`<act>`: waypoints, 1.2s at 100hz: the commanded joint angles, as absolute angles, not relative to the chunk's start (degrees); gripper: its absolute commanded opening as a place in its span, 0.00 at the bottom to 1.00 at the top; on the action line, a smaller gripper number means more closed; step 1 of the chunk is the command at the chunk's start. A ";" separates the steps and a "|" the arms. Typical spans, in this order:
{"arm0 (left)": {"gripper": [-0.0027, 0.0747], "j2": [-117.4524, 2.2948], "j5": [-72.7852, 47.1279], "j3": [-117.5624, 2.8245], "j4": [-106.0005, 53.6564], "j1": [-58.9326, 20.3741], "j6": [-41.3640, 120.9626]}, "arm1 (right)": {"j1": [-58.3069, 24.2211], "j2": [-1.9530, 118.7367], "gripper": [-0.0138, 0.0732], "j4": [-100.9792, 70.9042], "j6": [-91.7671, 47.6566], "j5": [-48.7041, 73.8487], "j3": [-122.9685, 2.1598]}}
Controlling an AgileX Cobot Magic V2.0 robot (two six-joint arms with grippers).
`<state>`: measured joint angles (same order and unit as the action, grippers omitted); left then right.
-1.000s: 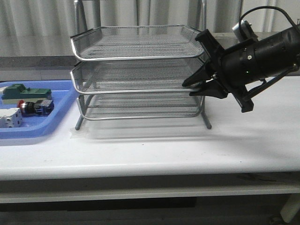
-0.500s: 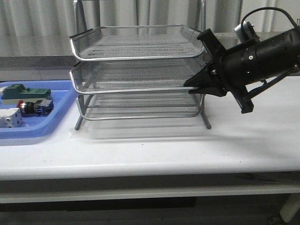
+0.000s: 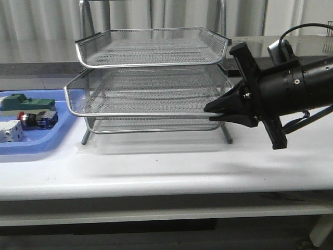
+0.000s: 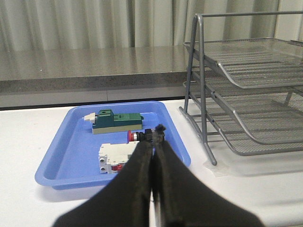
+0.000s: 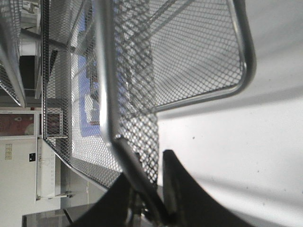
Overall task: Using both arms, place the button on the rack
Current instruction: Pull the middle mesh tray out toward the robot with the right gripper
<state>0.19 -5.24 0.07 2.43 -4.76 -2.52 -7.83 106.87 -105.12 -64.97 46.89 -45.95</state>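
The silver wire-mesh rack (image 3: 151, 39) stands mid-table; its middle tier (image 3: 140, 111) is slid out past the other tiers. My right gripper (image 3: 209, 112) is shut on the front rim of that tier at its right corner; in the right wrist view the rim (image 5: 108, 85) runs between the fingers. The button (image 3: 35, 120), red cap and blue back, lies in the blue tray (image 3: 36, 144) at the left. My left gripper (image 4: 154, 136) is shut and empty, its tips just in front of the button (image 4: 140, 136), which they partly hide. The left gripper is out of the front view.
In the blue tray (image 4: 66, 156) a green block (image 4: 116, 122) lies behind the button and a white block (image 4: 112, 158) in front of it. The rack's legs (image 4: 203, 118) stand just right of the tray. A grey counter edge runs behind the table.
The rack's middle tier has slid outward with my right gripper shut on its rim. The right arm has drawn back and a little lower. The button has not moved.
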 commanded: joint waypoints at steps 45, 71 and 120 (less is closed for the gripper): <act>0.01 2.13 -0.68 2.65 1.88 -4.60 -2.52 | -8.77 94.47 0.21 -103.65 -68.09 50.04 -32.83; 0.01 2.13 -0.68 2.65 1.88 -4.60 -2.52 | -8.77 93.93 0.32 -103.75 -68.82 48.88 -32.03; 0.01 2.13 -0.68 2.65 1.88 -4.60 -2.52 | -8.77 91.03 0.77 -101.93 -69.17 51.80 -32.03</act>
<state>0.19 -5.24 0.07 2.43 -4.76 -2.52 -8.80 94.82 -102.03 -68.28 47.59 -31.18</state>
